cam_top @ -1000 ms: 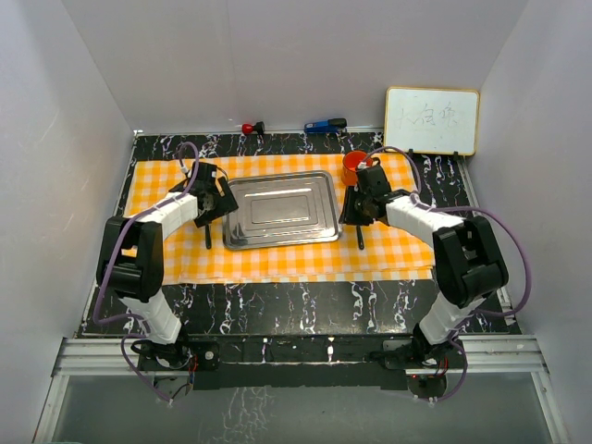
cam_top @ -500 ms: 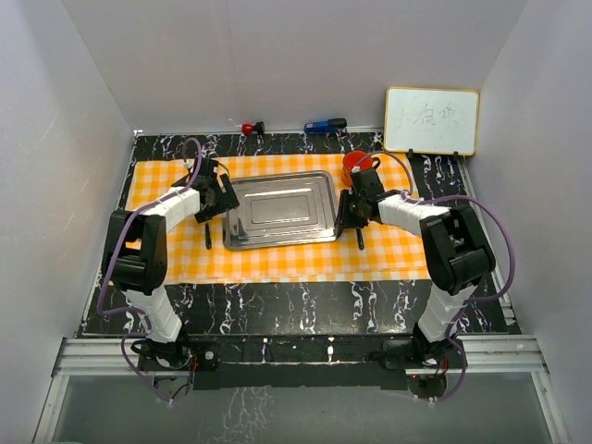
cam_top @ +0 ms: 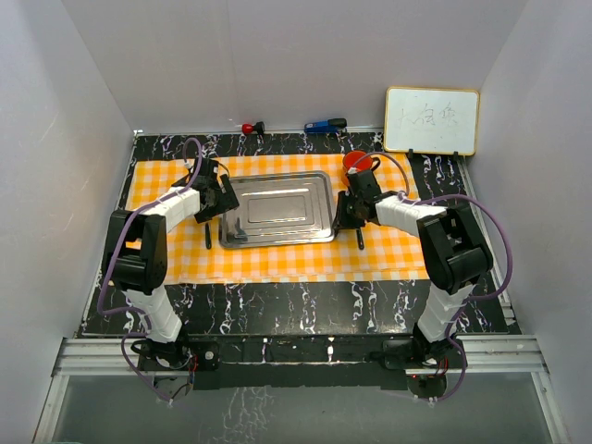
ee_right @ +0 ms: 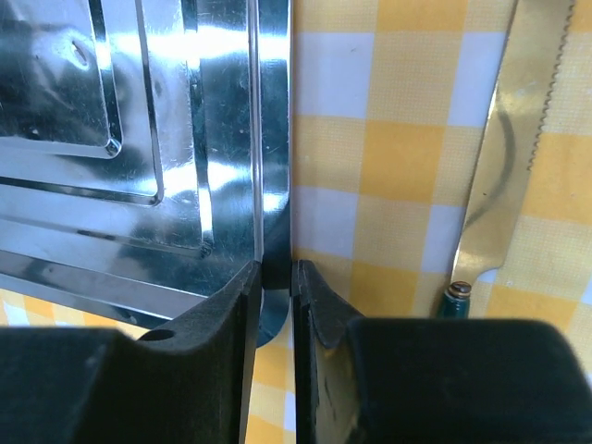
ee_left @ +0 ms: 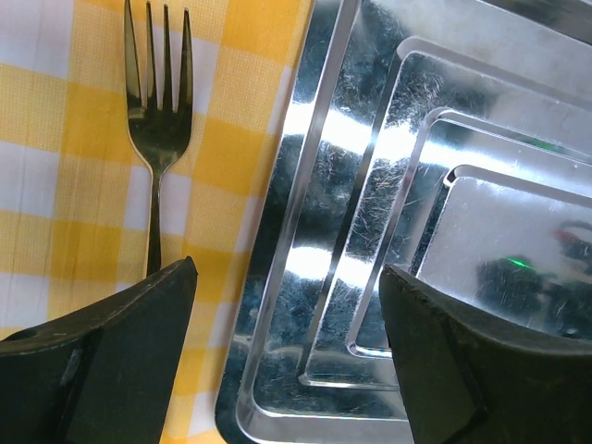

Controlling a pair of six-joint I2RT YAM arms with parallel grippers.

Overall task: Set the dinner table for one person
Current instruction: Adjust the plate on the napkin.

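Note:
The dinner table (cam_top: pixel 305 301) is a black marble-veined top under an orange-and-white checked cloth (cam_top: pixel 277 259). A steel tray (cam_top: pixel 277 208) lies mid-cloth. My left gripper (cam_top: pixel 222 199) stands open astride the tray's left rim (ee_left: pixel 277 305), its fingers (ee_left: pixel 120 370) apart on either side. A fork (ee_left: pixel 155 139) lies on the cloth just left of the tray. My right gripper (ee_right: pixel 275 277) is shut on the tray's right rim (ee_right: pixel 273 166), which sits pinched between the pads. A knife (ee_right: pixel 504 185) lies on the cloth to the right.
A red cup (cam_top: pixel 356 164) stands just behind my right gripper. A whiteboard (cam_top: pixel 432 120) leans at the back right. A red-topped item (cam_top: pixel 248 128) and a blue item (cam_top: pixel 324 124) lie along the back edge. White walls enclose three sides.
My right gripper has shifted left onto the tray's right rim and its jaws have narrowed on it. The left gripper has edged onto the tray's left rim and stayed open.

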